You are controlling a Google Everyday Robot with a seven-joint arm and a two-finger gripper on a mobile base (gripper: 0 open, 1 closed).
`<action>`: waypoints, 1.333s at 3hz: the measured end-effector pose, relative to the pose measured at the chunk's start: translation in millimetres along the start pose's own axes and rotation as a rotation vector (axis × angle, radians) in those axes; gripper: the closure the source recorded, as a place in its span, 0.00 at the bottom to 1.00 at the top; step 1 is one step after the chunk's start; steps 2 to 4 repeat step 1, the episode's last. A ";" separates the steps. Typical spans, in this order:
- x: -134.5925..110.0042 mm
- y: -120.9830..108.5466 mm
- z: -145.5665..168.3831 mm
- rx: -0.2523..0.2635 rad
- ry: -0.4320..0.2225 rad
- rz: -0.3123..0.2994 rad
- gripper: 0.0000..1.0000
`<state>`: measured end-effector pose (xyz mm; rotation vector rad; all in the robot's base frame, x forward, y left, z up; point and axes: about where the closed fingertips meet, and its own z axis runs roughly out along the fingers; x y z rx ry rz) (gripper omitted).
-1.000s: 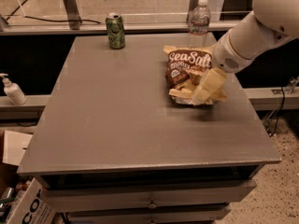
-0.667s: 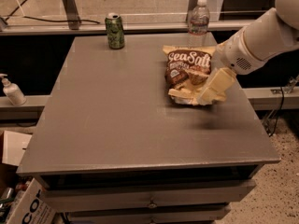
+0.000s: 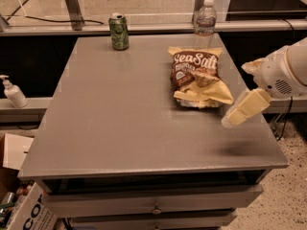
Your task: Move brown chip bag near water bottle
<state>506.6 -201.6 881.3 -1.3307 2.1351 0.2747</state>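
The brown chip bag [image 3: 195,74] lies flat on the grey table [image 3: 120,123] at the back right, its "Sea Salt" lettering facing up. The water bottle [image 3: 205,17] stands upright just behind it at the table's back edge, a small gap between them. My gripper [image 3: 237,95] hovers above the table's right edge, to the right of the bag and apart from it. It is open and holds nothing. One pale finger [image 3: 245,109] points down and left.
A green drink can [image 3: 119,31] stands at the table's back, left of the bottle. A white pump bottle [image 3: 13,93] sits on a ledge at far left. A cardboard box [image 3: 26,210] is on the floor at lower left. Drawers sit under the tabletop.
My gripper has left the bag's right side and drawn back to the right, away from it. The bag still lies on the table.
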 end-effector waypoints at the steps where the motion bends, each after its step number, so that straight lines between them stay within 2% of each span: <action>1: 0.0 0.0 0.0 0.000 0.000 0.000 0.00; 4: 0.0 0.0 0.0 0.000 0.000 0.000 0.00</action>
